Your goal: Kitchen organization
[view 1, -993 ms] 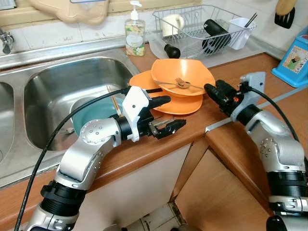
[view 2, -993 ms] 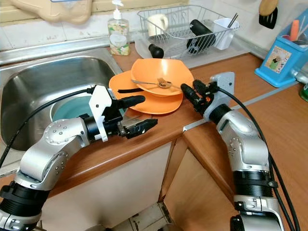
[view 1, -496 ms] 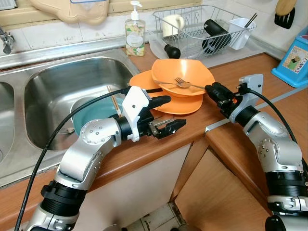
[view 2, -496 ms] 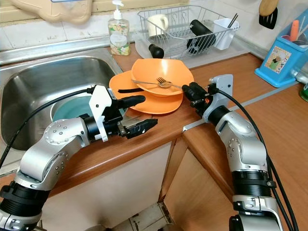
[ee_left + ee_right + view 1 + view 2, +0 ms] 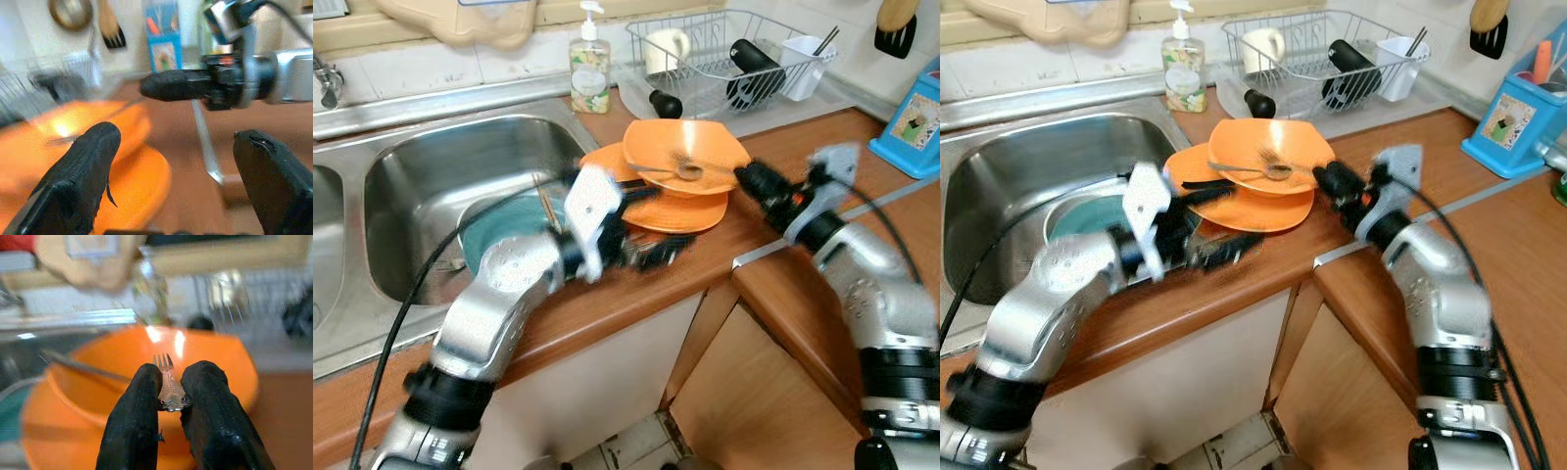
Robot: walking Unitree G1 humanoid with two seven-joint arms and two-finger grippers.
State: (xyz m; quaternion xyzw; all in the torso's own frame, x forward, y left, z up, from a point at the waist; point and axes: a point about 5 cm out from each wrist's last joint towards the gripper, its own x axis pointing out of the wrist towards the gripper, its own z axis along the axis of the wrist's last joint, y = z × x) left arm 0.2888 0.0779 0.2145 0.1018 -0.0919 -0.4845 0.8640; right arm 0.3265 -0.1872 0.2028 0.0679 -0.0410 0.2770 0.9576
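Note:
An orange bowl rests on an orange plate on the wooden counter beside the sink. A metal fork lies with its tines over the bowl. My right gripper is at the bowl's right rim, shut on the fork's handle. My left gripper is blurred and hovers open just in front of the plate, with nothing between its fingers. A second utensil lies across the bowl.
A teal dish sits in the steel sink. Behind the plate stand a soap bottle and a wire dish rack with a mug and cups. A blue box is at far right. The counter turns a corner at the right.
My left arm has moved and is now blurred, its gripper shifted slightly toward the plate. The right gripper still holds the fork over the bowl, with little shift.

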